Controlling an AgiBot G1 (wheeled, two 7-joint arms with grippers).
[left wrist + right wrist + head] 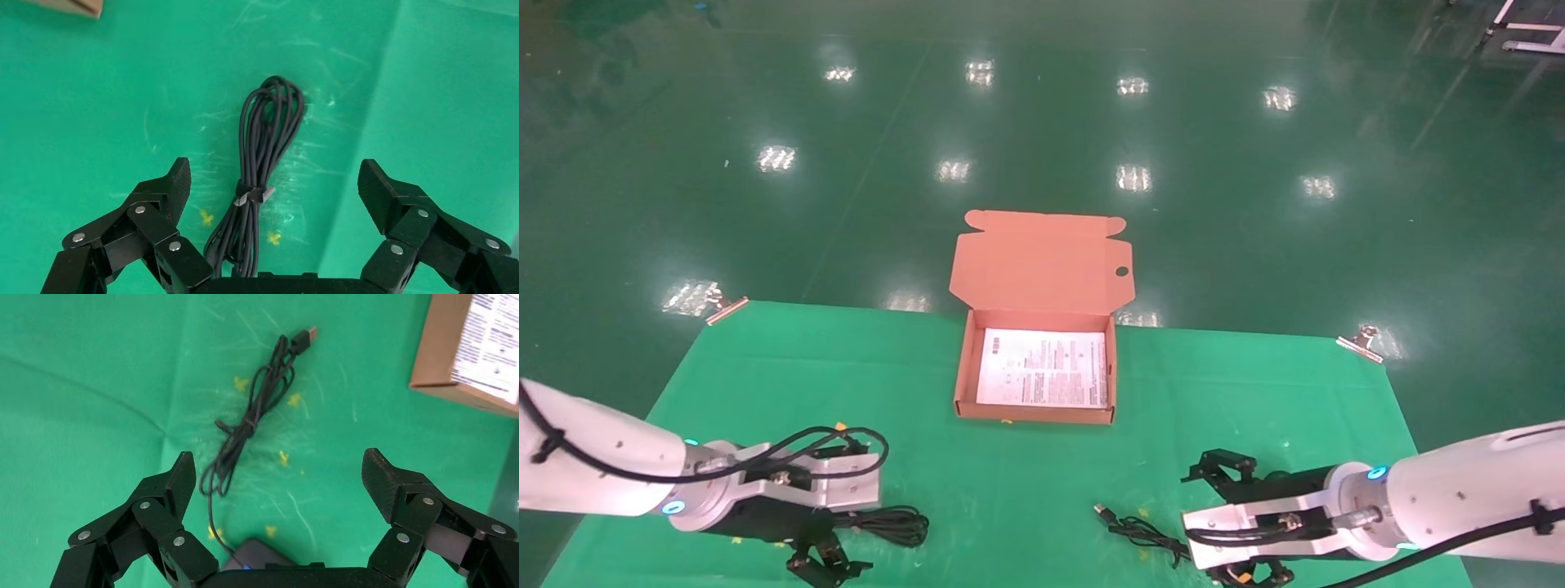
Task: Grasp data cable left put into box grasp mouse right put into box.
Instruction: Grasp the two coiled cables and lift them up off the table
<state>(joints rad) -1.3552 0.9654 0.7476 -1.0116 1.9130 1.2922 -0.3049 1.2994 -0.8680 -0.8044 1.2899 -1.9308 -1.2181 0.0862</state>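
The data cable (891, 525) is a black bundle tied at its middle, lying on the green cloth at the front left. My left gripper (846, 510) hangs over it, open. In the left wrist view the data cable (266, 141) lies lengthwise between the spread fingers of my left gripper (272, 184), untouched. The mouse (257, 554) shows only as a dark corner beneath my open right gripper (278, 478). Its cord (251, 416) and USB plug (304, 338) trail away from it. In the head view my right gripper (1214, 523) hides the mouse. The box (964, 367) stands open.
A printed sheet (1044, 367) lies flat in the box, and the lid (1042, 261) leans back beyond the table's far edge. The mouse cord (1140, 531) lies between the two grippers. Metal clips (725, 309) (1361, 343) hold the cloth at the far corners.
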